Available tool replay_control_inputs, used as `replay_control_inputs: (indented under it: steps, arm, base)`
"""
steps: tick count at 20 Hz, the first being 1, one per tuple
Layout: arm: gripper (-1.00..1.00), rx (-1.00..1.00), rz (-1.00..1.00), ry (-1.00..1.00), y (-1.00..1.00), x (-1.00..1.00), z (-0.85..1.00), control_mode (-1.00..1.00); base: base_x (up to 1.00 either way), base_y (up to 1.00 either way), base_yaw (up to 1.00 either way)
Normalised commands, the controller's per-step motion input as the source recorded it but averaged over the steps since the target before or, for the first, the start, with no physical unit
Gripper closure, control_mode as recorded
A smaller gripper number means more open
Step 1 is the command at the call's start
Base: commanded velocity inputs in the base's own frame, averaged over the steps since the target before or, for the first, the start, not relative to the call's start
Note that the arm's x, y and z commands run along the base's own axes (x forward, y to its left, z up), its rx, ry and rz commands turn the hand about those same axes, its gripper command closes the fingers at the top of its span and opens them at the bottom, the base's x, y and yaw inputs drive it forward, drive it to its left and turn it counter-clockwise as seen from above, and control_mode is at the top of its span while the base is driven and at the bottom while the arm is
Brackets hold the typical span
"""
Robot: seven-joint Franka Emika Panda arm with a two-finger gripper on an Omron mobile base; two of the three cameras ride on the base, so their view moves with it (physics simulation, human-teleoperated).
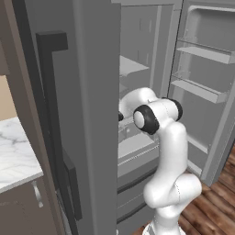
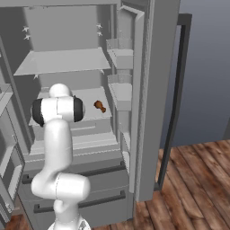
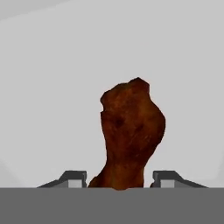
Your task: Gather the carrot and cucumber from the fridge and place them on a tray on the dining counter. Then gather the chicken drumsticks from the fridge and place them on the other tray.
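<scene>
Hand view: drumstick (image 3: 131, 131) lengthwise between jaws

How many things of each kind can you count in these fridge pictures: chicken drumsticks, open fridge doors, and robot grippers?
Chicken drumsticks: 1, drumstick on the shelf at the gripper
Open fridge doors: 2, left door and right door
Grippers: 1, gripper
Total: 4

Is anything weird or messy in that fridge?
Nothing is spilled or broken. A brown chicken drumstick lies bare on a shelf of the open fridge, unwrapped, between the gripper's fingertips.
</scene>
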Motion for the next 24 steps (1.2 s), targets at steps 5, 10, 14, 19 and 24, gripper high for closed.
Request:
replay_control_inputs:
  steps: [5, 10, 14, 19, 24]
  arm:
    - [1.00, 0.04, -0.14, -0.15, -0.11, -0.40, -0.03, -1.00]
    - [1.00, 0.03, -0.09, -0.27, -0.15, -0.79, 0.00, -1.00]
    - [1.00, 0.06, -0.04, -0.13, -0.18, -0.92, 0.00, -1.00]
    - [1.00, 0.20, -0.01, 0.01, -0.26, -0.75, 0.13, -1.00]
    - [1.00, 0.13, 0.00, 0.05, -0.21, -0.41, 0.56, -1.00]
  base:
    - [0.00, 0.00, 0.00]
    - [0.00, 0.00, 0.00]
    - [0.00, 0.00, 0.00]
    - [0.00, 0.00, 0.00]
    - [0.00, 0.00, 0.00]
